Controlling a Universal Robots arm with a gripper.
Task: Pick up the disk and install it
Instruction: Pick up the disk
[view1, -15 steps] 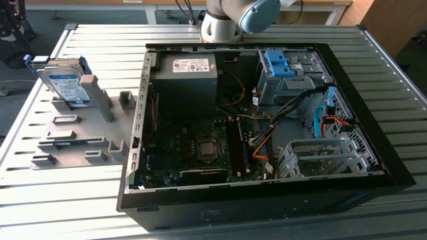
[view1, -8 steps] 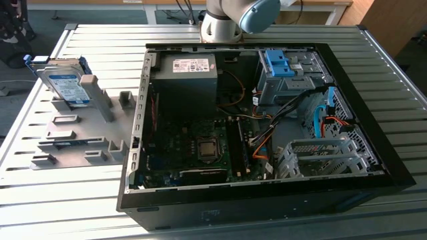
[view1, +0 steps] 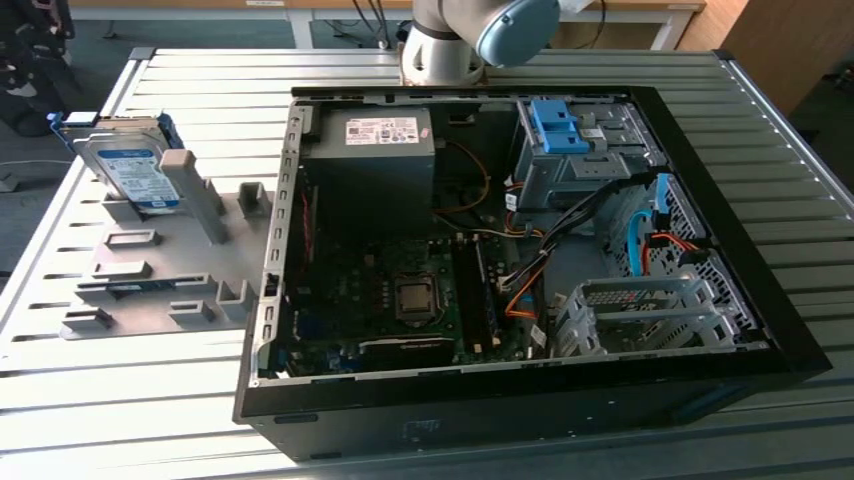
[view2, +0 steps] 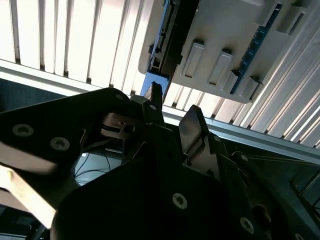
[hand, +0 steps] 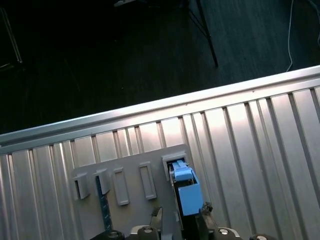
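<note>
The disk (view1: 127, 170) stands on edge in a slot of the grey holder (view1: 160, 270), at the exterior view's left. It is silver-grey with a white-and-blue label. In the first wrist view I look down on the disk's (hand: 186, 192) blue rail, and my gripper (hand: 180, 220) hangs above it, open, one fingertip (hand: 156, 217) on each side and neither touching. The second wrist view has the two fingers (view2: 192, 125) apart with nothing between them, and the disk's (view2: 162, 40) dark edge beyond.
An open computer case (view1: 747, 300) lies on the slatted metal table (view1: 134, 420), with a grey drive cage (view1: 641, 310), a blue latch piece (view1: 554, 125) and a dark box with a white sticker (view1: 387, 150) inside. The table edge (hand: 150, 112) runs close beside the holder.
</note>
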